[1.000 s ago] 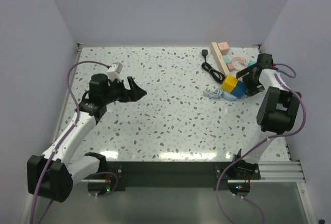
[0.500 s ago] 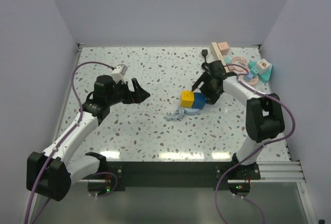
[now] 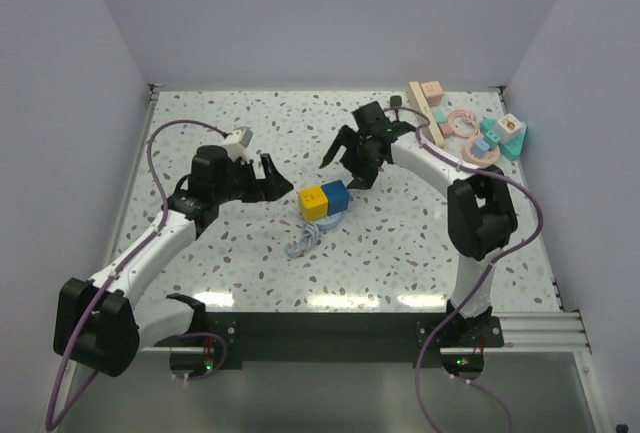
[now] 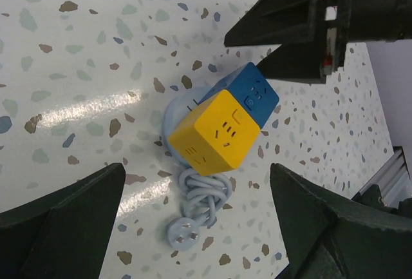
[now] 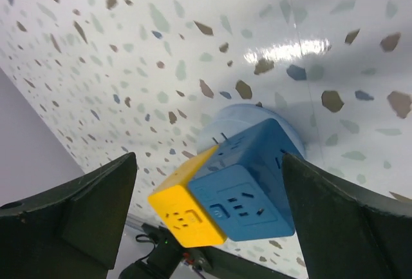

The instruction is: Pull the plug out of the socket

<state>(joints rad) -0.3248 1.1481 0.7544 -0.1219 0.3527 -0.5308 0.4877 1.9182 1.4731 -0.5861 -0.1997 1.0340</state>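
Observation:
The socket (image 3: 424,105), the joined yellow and blue cubes, lies near the table's middle. A small black plug (image 3: 397,103) shows just left of the far end of a cream-beige strip; my right arm hides most of its cord. My right gripper (image 3: 342,167) (image 5: 209,160) is open near the table's middle, well left of the strip, with nothing between its fingers. My left gripper (image 3: 277,175) (image 4: 196,182) is open too, facing it from the left. Both are close to the socket and its plug.
Joined yellow (image 3: 312,202) (image 4: 215,134) and blue (image 3: 336,195) (image 5: 248,185) cubes sit between the two grippers, with a knotted pale blue cord (image 3: 303,239) (image 4: 199,195). Pink rings (image 3: 455,121) and teal blocks (image 3: 503,136) lie at the back right.
My right arm has swung left from the back right corner to the table's middle. The yellow and blue cubes and their pale cord have shifted left with it. The left gripper edged right.

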